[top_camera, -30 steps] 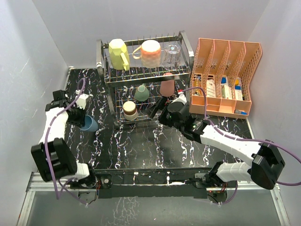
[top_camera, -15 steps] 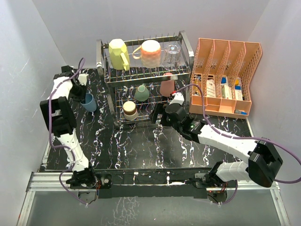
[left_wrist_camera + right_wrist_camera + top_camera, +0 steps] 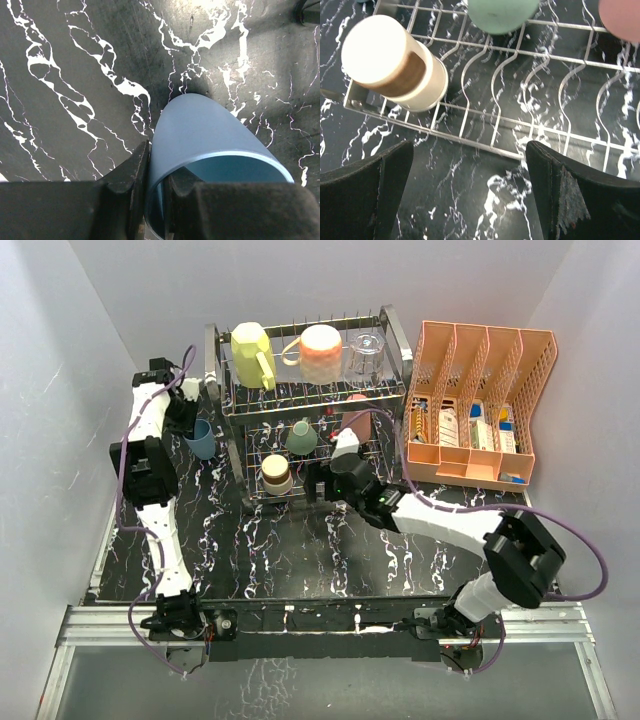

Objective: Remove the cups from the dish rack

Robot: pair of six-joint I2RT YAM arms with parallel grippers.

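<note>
My left gripper (image 3: 187,416) is shut on the rim of the blue cup (image 3: 200,438), left of the dish rack (image 3: 215,370) over the marble table. In the left wrist view one finger (image 3: 131,185) is outside the blue cup (image 3: 210,132) wall and one inside. The rack's top tier holds a pale yellow mug (image 3: 252,353), a peach-pink mug (image 3: 320,352) and a clear glass (image 3: 365,355). The lower tier holds a teal-green cup (image 3: 301,437), a salmon-red cup (image 3: 352,423) and a brown-and-white cup (image 3: 275,473). My right gripper (image 3: 318,485) is open and empty at the lower tier's front edge, right of the brown-and-white cup (image 3: 390,62).
An orange mesh file organiser (image 3: 480,405) with small items stands right of the rack. Grey walls close the table on the left, back and right. The rack's wire floor (image 3: 520,100) runs across the right wrist view, with the teal-green cup (image 3: 502,12) above it.
My left arm has swung the blue cup farther back and toward the rack's left side. My right gripper has moved left along the lower tier's front, toward the brown-and-white cup.
</note>
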